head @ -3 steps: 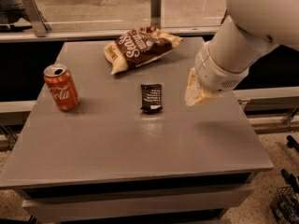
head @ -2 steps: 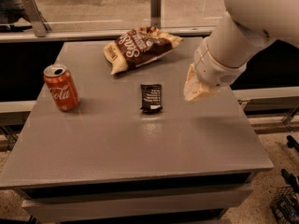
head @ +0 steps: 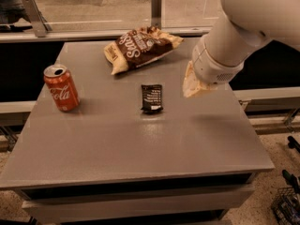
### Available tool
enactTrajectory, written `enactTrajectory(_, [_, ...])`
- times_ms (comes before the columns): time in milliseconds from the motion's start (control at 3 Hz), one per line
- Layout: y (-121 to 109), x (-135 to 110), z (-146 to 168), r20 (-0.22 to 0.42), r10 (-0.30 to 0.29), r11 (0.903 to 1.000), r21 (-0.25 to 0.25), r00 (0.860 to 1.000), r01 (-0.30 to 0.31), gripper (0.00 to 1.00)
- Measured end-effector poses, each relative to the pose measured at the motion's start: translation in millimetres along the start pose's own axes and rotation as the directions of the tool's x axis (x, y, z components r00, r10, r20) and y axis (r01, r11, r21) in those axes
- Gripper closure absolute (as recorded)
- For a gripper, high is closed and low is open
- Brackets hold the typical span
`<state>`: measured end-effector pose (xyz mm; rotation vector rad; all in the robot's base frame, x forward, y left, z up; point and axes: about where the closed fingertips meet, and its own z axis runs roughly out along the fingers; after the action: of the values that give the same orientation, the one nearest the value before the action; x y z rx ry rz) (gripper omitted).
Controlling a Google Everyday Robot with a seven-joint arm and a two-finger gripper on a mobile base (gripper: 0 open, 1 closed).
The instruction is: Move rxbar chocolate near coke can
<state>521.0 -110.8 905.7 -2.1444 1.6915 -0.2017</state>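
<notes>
**Three items on the tabletop (head: 140, 144), hand (head: 192, 88) near its right edge**

The rxbar chocolate (head: 152, 98) lay flat near the tabletop's middle, well apart from the coke can (head: 61, 88), which stood upright by the left edge. A brown chip bag (head: 140, 48) lay toward the far edge. The hand hung beside the bar on its right, not touching it, under the white arm (head: 243, 27); whether it was apart or together could not be told.

coke can (head: 61, 89) left, rxbar (head: 152, 98) centre, claw (head: 193, 84) right
</notes>
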Motion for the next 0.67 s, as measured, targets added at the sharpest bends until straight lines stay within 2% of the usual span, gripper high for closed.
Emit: enactTrajectory(667, [-20,-19,15,-0.006,-0.079,0.9955,0.051,0.997,0.080,1.00])
